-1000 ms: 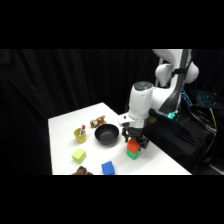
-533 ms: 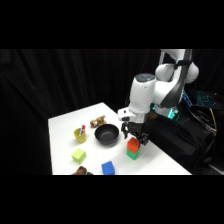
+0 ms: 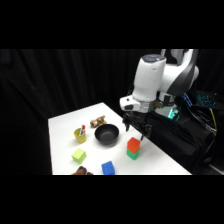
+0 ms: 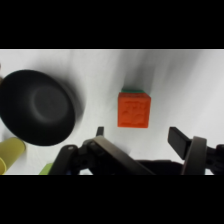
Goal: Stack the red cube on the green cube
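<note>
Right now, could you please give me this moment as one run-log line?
red cube: stacked on green cube | gripper: open, above stack, holding nothing | black bowl: beside stack

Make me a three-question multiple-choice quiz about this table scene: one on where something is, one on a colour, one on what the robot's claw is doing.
1. Where is the small orange-red cube?
A. In the black bowl
B. On top of the emerald-green cube
C. Beside the blue cube

2. What colour is the round bowl?
A. Black
B. White
C. Yellow

3. What is the two-finger gripper doing?
A. Shut on the red cube
B. Open, above the stack
C. Holding the bowl

Answers: B, only a green edge peeks from under the red cube; A, the bowl is dark throughout; B, the wrist view shows the fingers spread, nothing between them.
</note>
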